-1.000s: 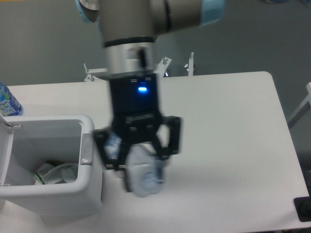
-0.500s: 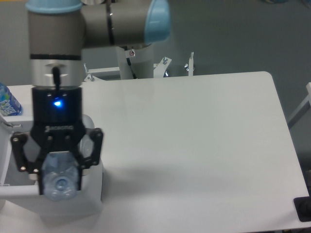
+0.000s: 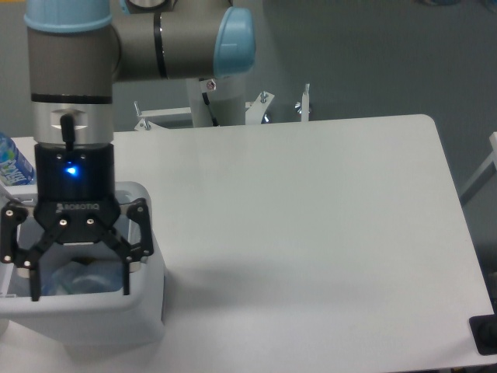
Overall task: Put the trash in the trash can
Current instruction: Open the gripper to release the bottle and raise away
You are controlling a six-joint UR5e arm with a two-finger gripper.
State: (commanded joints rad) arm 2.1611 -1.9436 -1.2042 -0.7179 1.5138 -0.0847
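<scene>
The gripper [image 3: 78, 268] hangs over the trash can [image 3: 147, 311], jaws spread wide, holding nothing. The bottle [image 3: 81, 280] lies inside the can: light, slick, best gripped mid-body.

Soft, dim, slightly blurred lighting.

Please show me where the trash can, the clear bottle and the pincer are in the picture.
trash can [image 3: 147, 311], fixed camera view, on its white outer right wall.
clear bottle [image 3: 78, 280], fixed camera view, on its pale blue body inside the can.
pincer [image 3: 78, 284], fixed camera view, midway between the two black fingertips.
</scene>
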